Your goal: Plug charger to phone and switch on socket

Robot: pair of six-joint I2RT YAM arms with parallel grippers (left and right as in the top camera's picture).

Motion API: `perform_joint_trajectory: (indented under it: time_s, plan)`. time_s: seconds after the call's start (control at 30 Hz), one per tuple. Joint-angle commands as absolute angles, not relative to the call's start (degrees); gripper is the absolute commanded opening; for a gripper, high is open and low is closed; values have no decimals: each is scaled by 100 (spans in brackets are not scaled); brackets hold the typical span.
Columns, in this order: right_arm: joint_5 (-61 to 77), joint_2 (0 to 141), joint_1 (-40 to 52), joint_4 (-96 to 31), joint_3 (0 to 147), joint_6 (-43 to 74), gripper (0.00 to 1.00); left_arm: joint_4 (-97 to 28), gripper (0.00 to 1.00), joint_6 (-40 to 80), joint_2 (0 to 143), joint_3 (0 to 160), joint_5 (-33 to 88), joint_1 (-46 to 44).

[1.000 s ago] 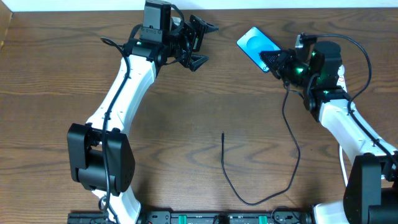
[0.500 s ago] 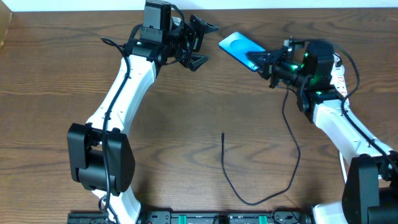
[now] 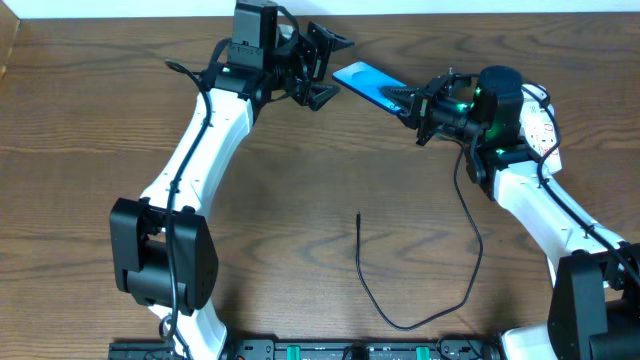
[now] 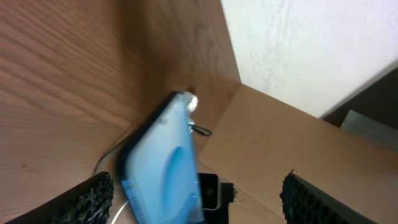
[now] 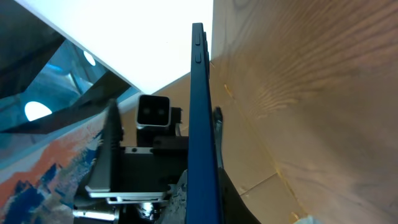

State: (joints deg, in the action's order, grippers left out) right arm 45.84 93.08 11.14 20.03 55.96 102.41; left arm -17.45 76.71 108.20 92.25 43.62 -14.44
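Observation:
The phone [image 3: 362,80], blue screen up, is held off the table by my right gripper [image 3: 408,100], which is shut on its right end. Its free end is close to my open left gripper [image 3: 330,70]. In the left wrist view the phone [image 4: 163,163] hangs between the open fingers [image 4: 202,205], nearer the left one and blurred. In the right wrist view the phone [image 5: 202,118] shows edge-on in the jaws [image 5: 205,199]. The charger cable's plug tip [image 3: 358,216] lies on the table in the middle. The white socket strip [image 3: 543,125] is mostly hidden behind the right arm.
The charger cable [image 3: 405,325] loops along the front of the table and runs up towards the right arm. The table's back edge and a white wall [image 4: 292,50] are just behind both grippers. The left arm's wrist camera [image 5: 152,112] faces the right one.
My right gripper has carried the phone to the left and a little to the front, from near the right arm to right beside the left gripper. The left arm and the cable have hardly moved.

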Motion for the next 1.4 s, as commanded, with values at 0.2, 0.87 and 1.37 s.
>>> perform_joint_trajectory:
  time_s: [0.2,0.87,1.37]
  plan:
    - [4644,9301,1247,2644,5688,10890,1,-1704,81,7723,10672,9260,4088,-1610]
    - [4366,9301,1468,2770,5688,11227,1,-1699,54,7813,10672,9258,3636,-1846]
    - [4340,9301,1468,3087,5688,11480,1,-1702,36,8617,10672,9260,3638,-1855]
